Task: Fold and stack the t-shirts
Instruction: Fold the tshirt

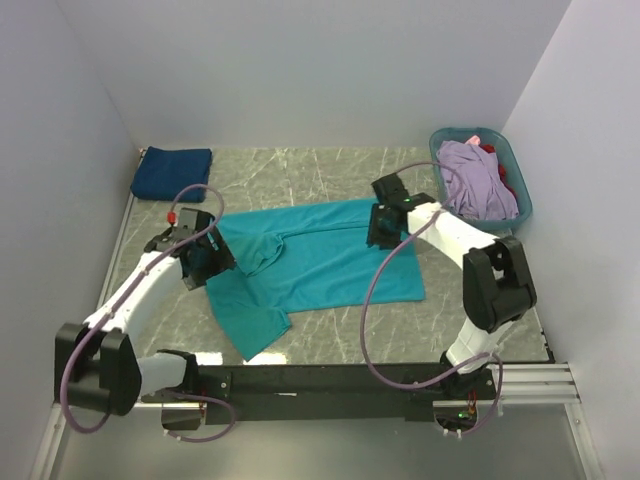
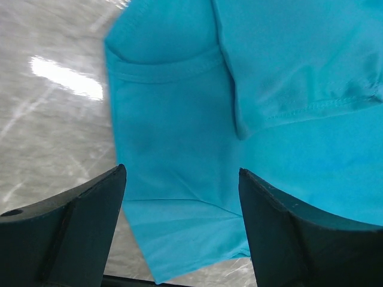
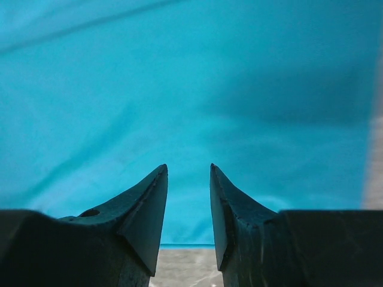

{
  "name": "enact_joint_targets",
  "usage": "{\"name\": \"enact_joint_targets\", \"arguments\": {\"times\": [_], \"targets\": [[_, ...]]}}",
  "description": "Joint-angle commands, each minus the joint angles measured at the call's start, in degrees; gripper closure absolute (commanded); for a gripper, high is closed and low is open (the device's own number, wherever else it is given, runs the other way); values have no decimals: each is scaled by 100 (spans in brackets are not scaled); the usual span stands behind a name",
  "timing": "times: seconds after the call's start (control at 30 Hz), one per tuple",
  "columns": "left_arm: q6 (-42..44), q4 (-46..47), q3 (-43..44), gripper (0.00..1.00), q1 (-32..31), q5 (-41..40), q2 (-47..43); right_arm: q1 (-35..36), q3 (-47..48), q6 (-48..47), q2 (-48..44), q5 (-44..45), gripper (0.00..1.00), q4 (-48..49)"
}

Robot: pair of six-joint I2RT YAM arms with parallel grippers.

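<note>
One teal t-shirt [image 1: 330, 265] lies spread on the tabletop [image 1: 300, 170]. One navy t-shirt [image 1: 172, 172] sits folded in the far left corner. One lavender t-shirt [image 1: 472, 180] and one red t-shirt [image 1: 508, 180] sit in one basket [image 1: 478, 132]. Over the teal cloth, the left pincer [image 2: 179, 173] gapes wide and the right pincer [image 3: 188, 170] is open a little. Both hold nothing.

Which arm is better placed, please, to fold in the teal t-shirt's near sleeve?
Left. The left fingers stand wide open over the teal t-shirt beside that sleeve; the right fingers hover over its body toward the hem, away from it.
</note>
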Motion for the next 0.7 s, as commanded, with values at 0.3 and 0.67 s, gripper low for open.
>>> {"name": "enact_joint_targets", "arguments": {"times": [0.3, 0.67], "targets": [[-74, 781, 654, 21, -505, 241, 1871, 561, 336, 236, 933, 31, 58, 220], [111, 878, 1278, 24, -505, 268, 3268, 439, 881, 140, 1688, 374, 57, 18]]}}
